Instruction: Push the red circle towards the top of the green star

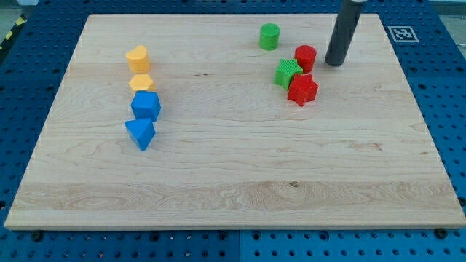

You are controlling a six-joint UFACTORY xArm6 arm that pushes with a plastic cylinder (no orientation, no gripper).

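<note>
The red circle (306,57) stands at the board's upper right, just up and right of the green star (287,73) and touching or nearly touching it. A red star (302,89) lies against the green star's lower right. My tip (334,63) is on the board just to the right of the red circle, a small gap away. The dark rod rises from it out of the view's top.
A green cylinder (269,36) stands up and left of the red circle. At the left, a column runs downward: yellow heart-like block (137,58), yellow hexagon (142,82), blue block (146,105), blue triangle (140,132). The wooden board (233,196) ends in blue table.
</note>
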